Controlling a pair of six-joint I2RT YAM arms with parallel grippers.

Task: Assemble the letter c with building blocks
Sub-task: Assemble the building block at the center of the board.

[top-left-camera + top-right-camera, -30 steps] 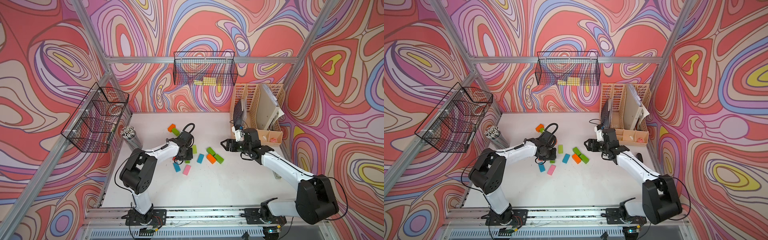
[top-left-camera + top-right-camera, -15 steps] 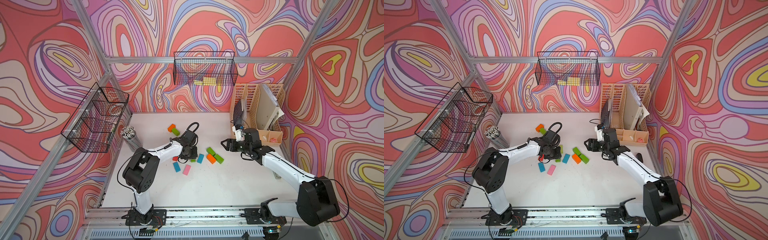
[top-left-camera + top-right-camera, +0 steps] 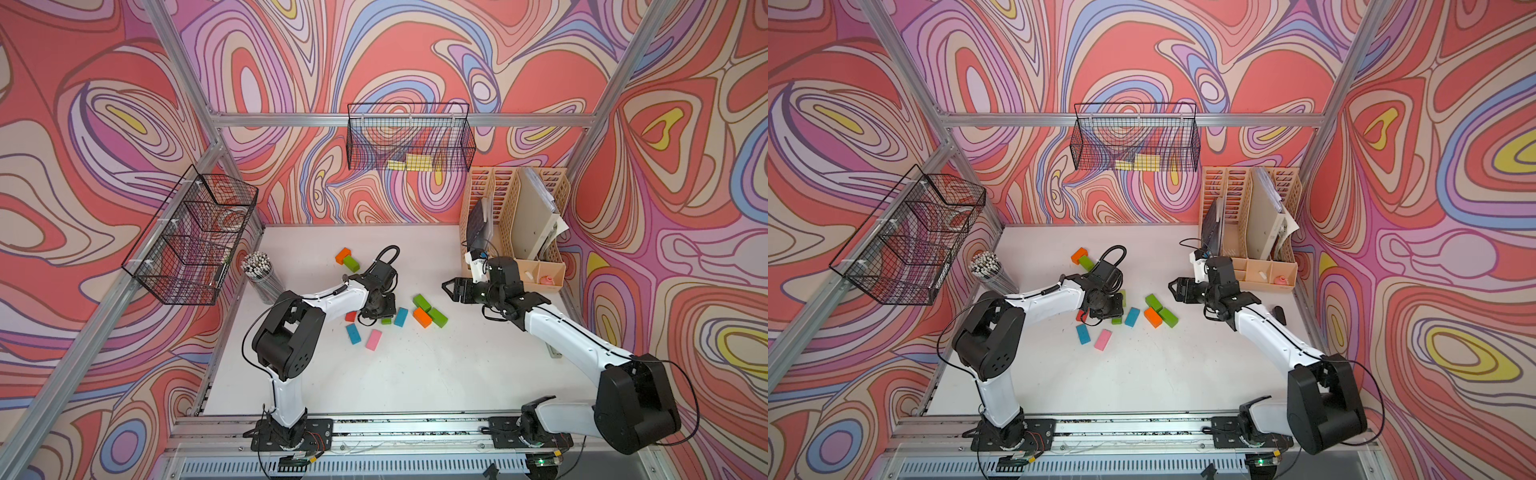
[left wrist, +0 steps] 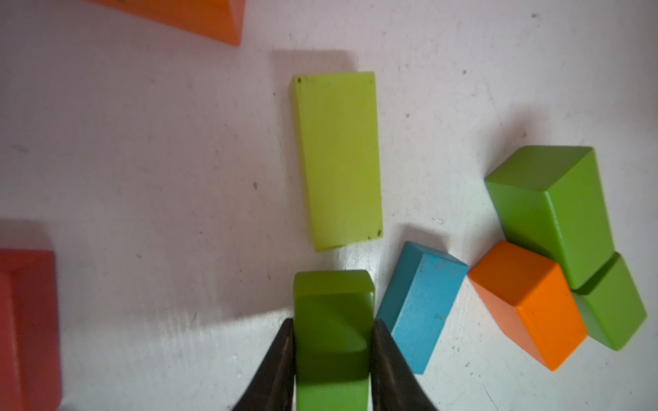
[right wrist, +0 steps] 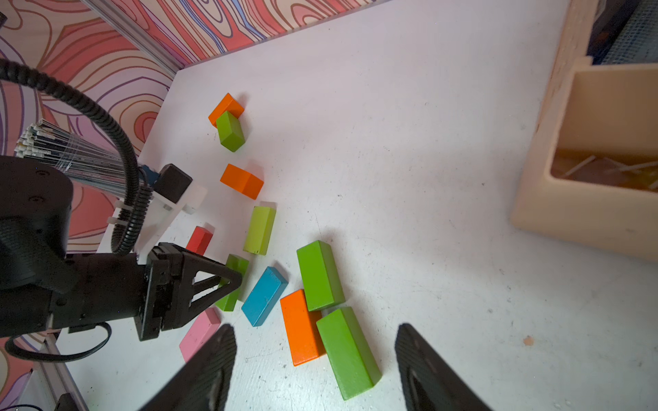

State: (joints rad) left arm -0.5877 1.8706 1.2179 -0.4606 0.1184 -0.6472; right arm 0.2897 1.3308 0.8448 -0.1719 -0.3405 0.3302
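Observation:
My left gripper (image 4: 333, 341) is shut on a dark green block (image 4: 333, 313), held low over the white table (image 3: 415, 374) and end to end with a lime block (image 4: 338, 160). A blue block (image 4: 420, 306) lies just beside the held one. Beyond it an orange block (image 4: 527, 302) and two green blocks (image 4: 548, 210) touch each other. A red block (image 4: 25, 320) lies on the other side. In a top view, another blue block (image 3: 353, 333) and a pink block (image 3: 373, 339) lie nearer the front. My right gripper (image 5: 315, 327) hovers open above the orange and green cluster, holding nothing.
An orange and green block pair (image 3: 347, 258) sits towards the back. A cup of pencils (image 3: 262, 274) stands at the left edge. A beige desk organiser (image 3: 515, 216) fills the back right corner. Wire baskets (image 3: 195, 237) hang on the left and back walls.
My left gripper has shifted slightly to the right with the green block, closer to the blue block. The right arm has not moved.

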